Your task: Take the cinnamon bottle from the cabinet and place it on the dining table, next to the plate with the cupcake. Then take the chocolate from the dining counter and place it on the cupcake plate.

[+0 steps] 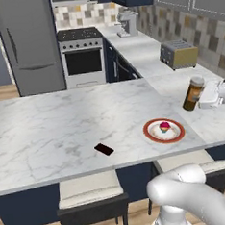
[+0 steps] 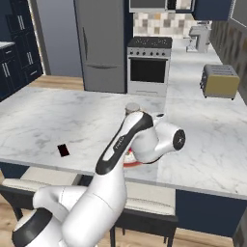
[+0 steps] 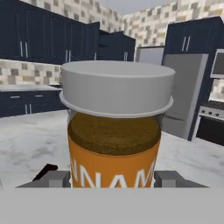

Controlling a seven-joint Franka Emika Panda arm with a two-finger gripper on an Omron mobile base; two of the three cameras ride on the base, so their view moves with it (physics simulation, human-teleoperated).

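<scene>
The tool [image 3: 113, 179] grips the brown-filled cinnamon bottle [image 1: 193, 93]; the plate [image 1: 151, 134] holds the cupcake [image 1: 164, 127].

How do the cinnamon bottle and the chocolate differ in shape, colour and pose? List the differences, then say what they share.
Shape: the cinnamon bottle is a tall cylinder with a pale cap; the chocolate is a thin flat rectangle.
Colour: the cinnamon bottle is amber with an orange label; the chocolate is almost black.
Pose: the cinnamon bottle is upright and held in the jaws; the chocolate lies flat and untouched.
Shared: both are near the plate over the marble dining table.
</scene>
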